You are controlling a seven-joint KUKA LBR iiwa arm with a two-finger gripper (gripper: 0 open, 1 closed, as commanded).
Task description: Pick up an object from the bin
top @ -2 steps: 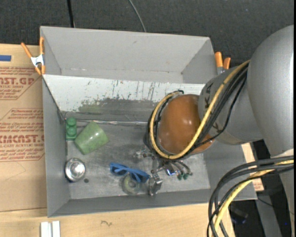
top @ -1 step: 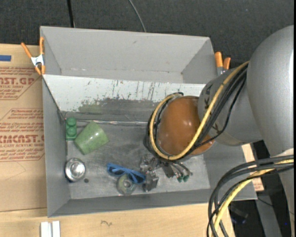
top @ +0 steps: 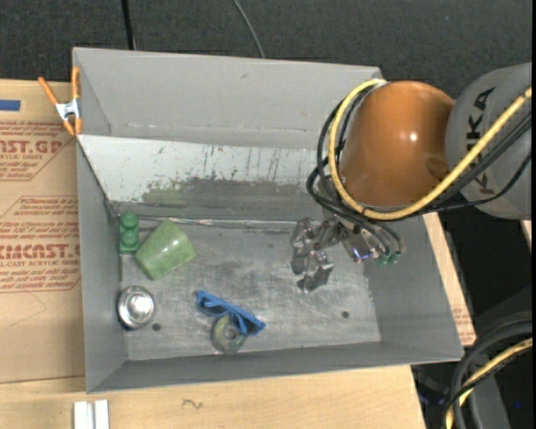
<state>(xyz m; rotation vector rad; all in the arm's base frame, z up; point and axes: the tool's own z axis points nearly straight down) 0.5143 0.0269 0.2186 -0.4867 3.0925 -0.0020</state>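
Start at the left side of the bin (top: pixel 250 88). You see a small dark green piece (top: pixel 128 232) touching a pale green cup (top: pixel 165 248) that lies on its side. At 6 o'clock from them sits a shiny silver cap (top: pixel 136 307). Next comes a blue strip (top: pixel 230 311), partly over a grey ring (top: pixel 225 336). Its long side runs from 10 to 4 o'clock. The gripper (top: pixel 311 264) hangs over bare floor. You cannot tell if it is open or closed. The blue strip is the nearest thing, at 8 o'clock from it.
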